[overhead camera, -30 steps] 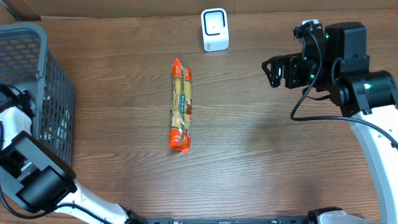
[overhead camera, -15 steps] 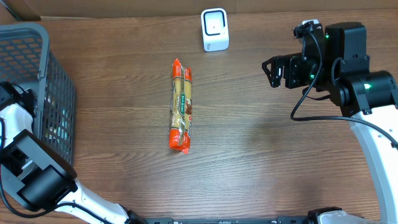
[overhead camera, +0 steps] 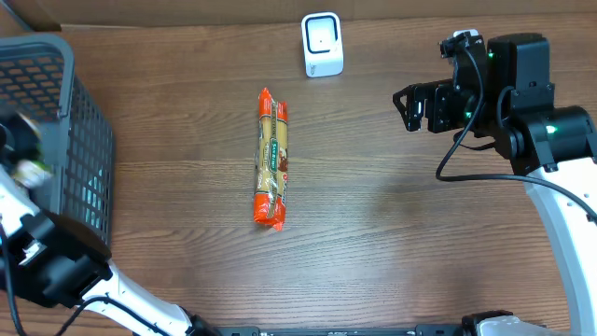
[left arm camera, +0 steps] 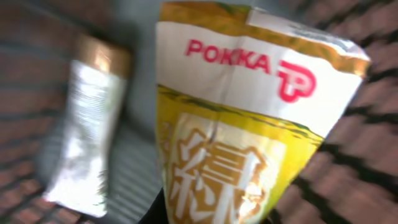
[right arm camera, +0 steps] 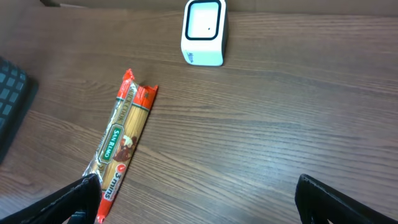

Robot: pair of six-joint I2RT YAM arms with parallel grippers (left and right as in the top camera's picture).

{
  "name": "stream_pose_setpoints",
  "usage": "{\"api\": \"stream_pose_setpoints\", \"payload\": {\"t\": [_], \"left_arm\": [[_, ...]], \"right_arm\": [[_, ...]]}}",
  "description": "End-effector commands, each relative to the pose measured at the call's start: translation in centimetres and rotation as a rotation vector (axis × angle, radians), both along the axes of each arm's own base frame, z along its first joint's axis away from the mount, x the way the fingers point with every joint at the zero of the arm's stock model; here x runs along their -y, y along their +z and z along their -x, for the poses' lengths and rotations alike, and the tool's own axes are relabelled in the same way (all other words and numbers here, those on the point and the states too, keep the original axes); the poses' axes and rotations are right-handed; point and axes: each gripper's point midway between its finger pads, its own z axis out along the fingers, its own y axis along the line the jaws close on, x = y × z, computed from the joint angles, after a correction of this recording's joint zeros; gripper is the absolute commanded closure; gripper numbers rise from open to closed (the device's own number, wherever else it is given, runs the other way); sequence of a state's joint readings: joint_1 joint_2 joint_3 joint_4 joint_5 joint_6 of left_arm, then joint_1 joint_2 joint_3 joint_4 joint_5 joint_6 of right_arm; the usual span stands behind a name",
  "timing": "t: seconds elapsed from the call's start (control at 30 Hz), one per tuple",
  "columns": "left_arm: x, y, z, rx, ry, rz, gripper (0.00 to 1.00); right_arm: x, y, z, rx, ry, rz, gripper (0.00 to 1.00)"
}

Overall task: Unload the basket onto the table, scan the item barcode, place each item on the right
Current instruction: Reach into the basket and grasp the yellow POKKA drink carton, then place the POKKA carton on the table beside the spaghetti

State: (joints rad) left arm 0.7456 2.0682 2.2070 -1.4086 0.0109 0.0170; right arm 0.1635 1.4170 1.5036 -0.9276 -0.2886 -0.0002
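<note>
- One second ago my left gripper (left arm camera: 214, 214) gaped; now it clenches the Pokka carton (left arm camera: 249, 124) at the basket (overhead camera: 79, 112), nine o'clock.
- Right gripper (right arm camera: 202, 202) spread, empty.
- Table just left of the pasta packet: carry there next.

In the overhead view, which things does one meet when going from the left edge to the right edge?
grey basket → pasta packet → white scanner → right gripper
</note>
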Motion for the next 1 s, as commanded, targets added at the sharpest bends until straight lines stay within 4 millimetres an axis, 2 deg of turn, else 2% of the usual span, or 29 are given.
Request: {"api": "stream_pose_setpoints", "payload": {"t": [0.0,0.07,0.13,0.17,0.3,0.4,0.47,0.53,0.67,0.73,0.77,0.83,0.87,0.97], "left_arm": [[1.7,10.3,-0.7,0.223,0.028,-0.085,0.96],[4.5,14.5,-0.7,0.325,-0.024,-0.084,0.96],[7.0,16.6,-0.8,0.374,-0.075,-0.080,0.96],[9.1,18.0,-1.1,0.403,-0.125,-0.093,0.96],[14.3,19.1,-2.9,0.436,-0.256,-0.076,0.96],[19.7,17.8,-4.9,0.419,-0.383,0.018,0.96],[23.1,15.8,-5.8,0.350,-0.448,0.064,0.96],[25.7,12.6,-6.1,0.229,-0.443,0.086,0.96],[29.8,4.8,-5.9,-0.030,-0.413,0.056,0.95],[32.2,1.3,-6.1,-0.089,-0.451,0.074,0.95],[33.7,-1.0,-6.0,-0.124,-0.472,0.081,0.95],[35.4,-4.4,-5.5,-0.169,-0.483,0.090,0.94],[36.5,-6.9,-5.2,-0.189,-0.483,0.094,0.92],[37.9,-11.1,-4.6,-0.202,-0.496,0.098,0.86]], "right_arm": [[-0.1,1.2,-0.3,0.034,0.005,-0.006,0.00],[-0.1,1.2,-0.3,0.034,0.005,-0.006,0.00],[-0.1,1.2,-0.3,0.034,0.005,-0.006,0.00],[-0.1,1.2,-0.3,0.034,0.005,-0.006,0.00],[-0.1,1.2,-0.2,0.030,0.005,-0.006,0.00],[-0.1,1.2,-0.2,0.030,0.005,-0.006,0.00],[-0.1,1.2,-0.3,0.032,0.005,-0.006,0.00],[-0.1,1.2,-0.3,0.031,0.005,-0.006,0.00],[-0.1,1.2,-0.2,0.030,0.005,-0.006,0.00],[0.0,1.2,-0.3,0.031,0.005,-0.005,0.00],[0.0,1.2,-0.3,0.031,0.005,-0.005,0.00],[0.0,1.2,-0.2,0.031,0.005,-0.005,0.00],[0.0,1.2,-0.2,0.030,0.005,-0.005,0.00],[0.0,1.2,-0.2,0.030,0.005,-0.005,0.00]]}}
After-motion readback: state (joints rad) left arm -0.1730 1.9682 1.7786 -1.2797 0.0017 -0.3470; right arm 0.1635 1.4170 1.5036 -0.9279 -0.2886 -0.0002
